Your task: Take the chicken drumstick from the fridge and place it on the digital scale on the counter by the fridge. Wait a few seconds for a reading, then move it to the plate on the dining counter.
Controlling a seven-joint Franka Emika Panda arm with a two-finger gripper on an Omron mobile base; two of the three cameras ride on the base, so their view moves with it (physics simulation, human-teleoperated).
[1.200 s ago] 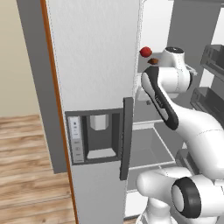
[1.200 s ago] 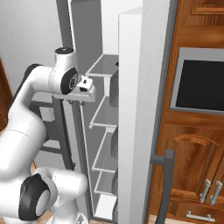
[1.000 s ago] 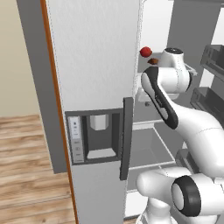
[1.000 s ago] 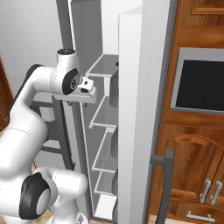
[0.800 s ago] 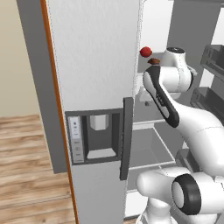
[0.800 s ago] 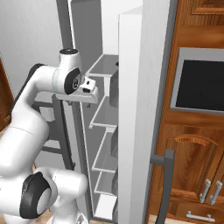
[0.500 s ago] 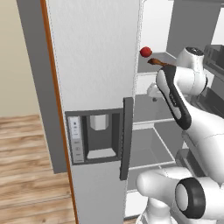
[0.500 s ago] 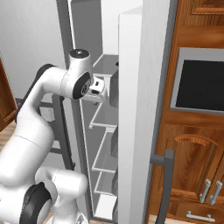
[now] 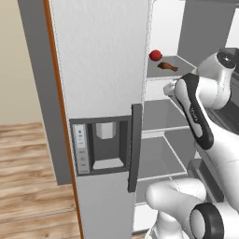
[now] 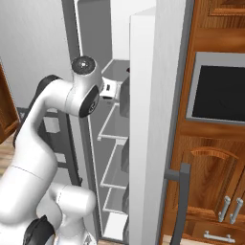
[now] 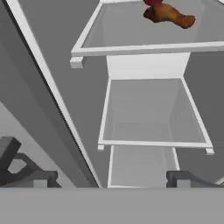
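The fridge (image 9: 102, 70) stands open, its speckled left door swung out with a dark handle (image 9: 135, 144). The brown chicken drumstick (image 9: 168, 66) lies on an upper shelf beside a red round fruit (image 9: 155, 55); in the hand view the drumstick (image 11: 170, 15) sits at the top right on that shelf. My gripper (image 11: 111, 179) is open with nothing between its fingers, in front of the shelves and below the drumstick. The hand (image 9: 169, 87) hangs just under the shelf's front edge. The digital scale, the plate and the dining counter are out of view.
Bare glass shelves (image 11: 151, 111) step down below the drumstick's shelf. The fridge's right door (image 10: 148, 119) stands close on my right, with brown wood cabinets and a dark built-in oven (image 10: 217, 93) beyond it. Wood floor (image 9: 28, 177) lies to the left.
The arm has swung right and back from the left door's edge, uncovering the drumstick on its shelf. The hand still sits under the shelf edge.
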